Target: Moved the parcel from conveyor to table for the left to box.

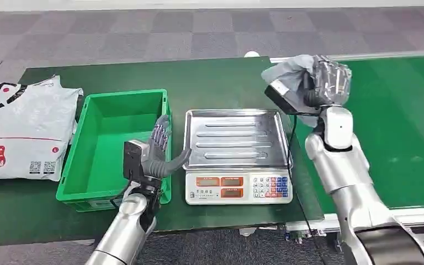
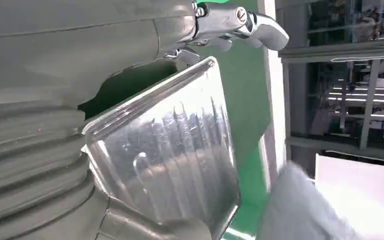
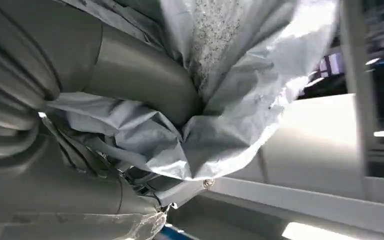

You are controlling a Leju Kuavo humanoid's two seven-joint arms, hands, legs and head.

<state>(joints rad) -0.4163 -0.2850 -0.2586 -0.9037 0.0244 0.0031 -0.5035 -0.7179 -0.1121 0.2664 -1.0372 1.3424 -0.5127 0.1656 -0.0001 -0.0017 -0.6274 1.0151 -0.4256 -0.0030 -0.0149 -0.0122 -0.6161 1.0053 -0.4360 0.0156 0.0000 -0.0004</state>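
My right hand (image 1: 328, 83) grips a crumpled grey parcel (image 1: 290, 77) in the air, over the gap between the green conveyor (image 1: 403, 127) and the far right corner of the scale's steel tray (image 1: 234, 138). In the right wrist view the grey parcel (image 3: 240, 100) bunches around my thick thumb (image 3: 140, 80). My left hand (image 1: 157, 149) hovers open with fingers spread, between the green box (image 1: 110, 149) and the scale. Beside my left hand, in the left wrist view, lies the steel tray (image 2: 175, 150), with the grey parcel (image 2: 300, 210) at the far side.
A white printed mailer bag (image 1: 19, 130) lies on the dark green table (image 1: 215, 83) left of the box. The scale's keypad front (image 1: 237, 187) faces me. A black cable (image 1: 292, 160) runs along the table's right edge.
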